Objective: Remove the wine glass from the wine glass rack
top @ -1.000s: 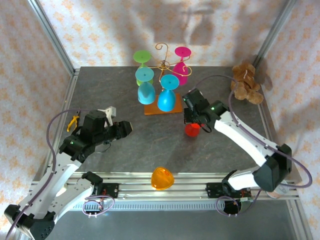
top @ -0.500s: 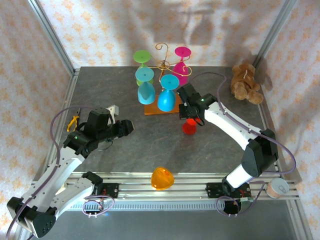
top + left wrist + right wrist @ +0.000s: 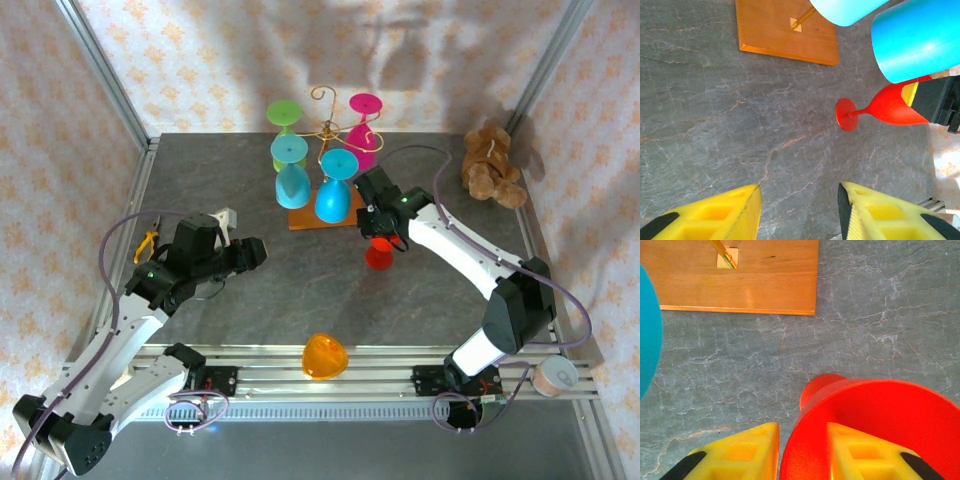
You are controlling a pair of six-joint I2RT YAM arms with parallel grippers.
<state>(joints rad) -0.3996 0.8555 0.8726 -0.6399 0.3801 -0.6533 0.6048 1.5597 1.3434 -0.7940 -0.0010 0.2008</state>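
right end effector [image 3: 801, 452] opened around red glass [image 3: 880, 420] rim, just right of rack [image 3: 770, 275] base | left end effector [image 3: 799, 200] spread, empty, left of rack

A robot test booth in a lab — bare aluminium frame posts [image 3: 108, 68] rise beside the grey table [image 3: 280, 290], patterned cloth walls [image 3: 190, 60] hang behind it, and mounting rails [image 3: 390, 365] run along its near edge.
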